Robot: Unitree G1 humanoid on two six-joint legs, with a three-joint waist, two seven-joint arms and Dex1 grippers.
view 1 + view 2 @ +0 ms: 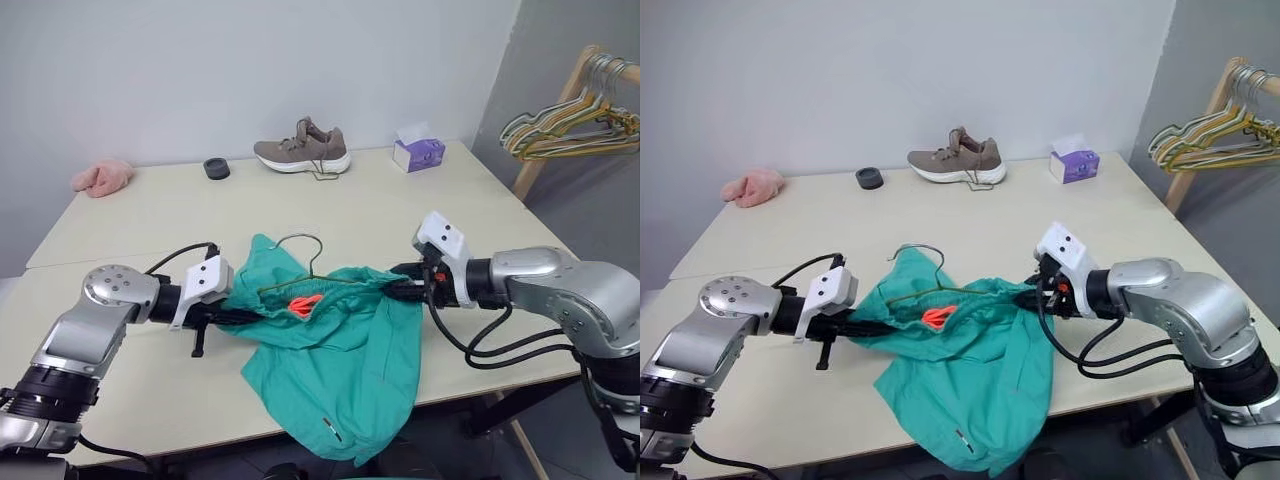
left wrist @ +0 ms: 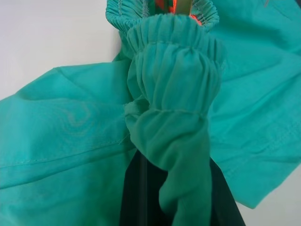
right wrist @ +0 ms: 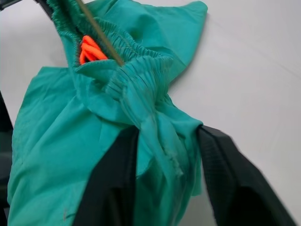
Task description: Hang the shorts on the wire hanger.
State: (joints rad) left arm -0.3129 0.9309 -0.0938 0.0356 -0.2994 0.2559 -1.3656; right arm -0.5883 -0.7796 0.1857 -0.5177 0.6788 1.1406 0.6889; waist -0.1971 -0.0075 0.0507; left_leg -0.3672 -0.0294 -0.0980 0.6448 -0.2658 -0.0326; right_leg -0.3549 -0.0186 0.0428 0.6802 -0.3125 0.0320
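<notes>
While the shorts (image 3: 141,108) hide part of it, right wrist shows the wire hanger (image 3: 99,34) inside waistband

Probably lab: bare grey walls, plain table (image 1: 150,215), hanger rack (image 1: 560,125).

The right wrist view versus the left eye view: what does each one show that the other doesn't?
The right wrist view alone shows the right gripper's fingers spread, with bunched waistband between them. The left eye view alone shows most of the left gripper at the other waistband end, the hanger's hook, a shoe, a tissue box and a pink cloth. Both show the shorts, the orange cord and the table.
</notes>
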